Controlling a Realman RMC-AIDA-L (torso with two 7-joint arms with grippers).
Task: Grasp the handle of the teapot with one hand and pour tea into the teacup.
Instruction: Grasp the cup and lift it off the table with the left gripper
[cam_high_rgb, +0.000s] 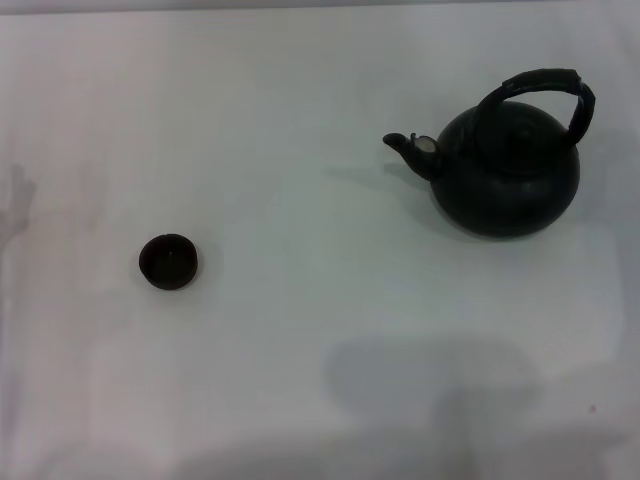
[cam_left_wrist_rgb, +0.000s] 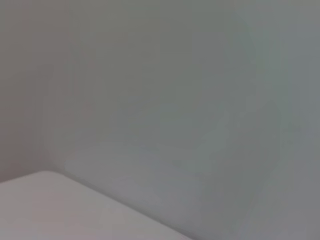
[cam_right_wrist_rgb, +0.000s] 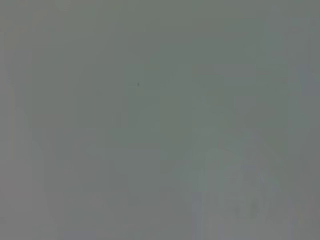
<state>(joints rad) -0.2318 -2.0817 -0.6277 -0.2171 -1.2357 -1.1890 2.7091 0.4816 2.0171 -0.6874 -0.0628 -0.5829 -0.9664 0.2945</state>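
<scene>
The round matte black teapot (cam_high_rgb: 508, 175) stands upright on the white table at the right in the head view. Its short spout (cam_high_rgb: 412, 147) with a silvery patch at its base points left. The dark wrapped arched handle (cam_high_rgb: 545, 88) curves over its top. The tiny dark brown-black teacup (cam_high_rgb: 168, 261) stands upright at the left, far from the teapot. Neither gripper shows in any view. Both wrist views show only blank pale surface.
The white table (cam_high_rgb: 320, 330) fills the head view, with a wide bare stretch between cup and teapot. A soft shadow lies on the table at the lower middle right. A pale edge (cam_left_wrist_rgb: 60, 205) shows in a corner of the left wrist view.
</scene>
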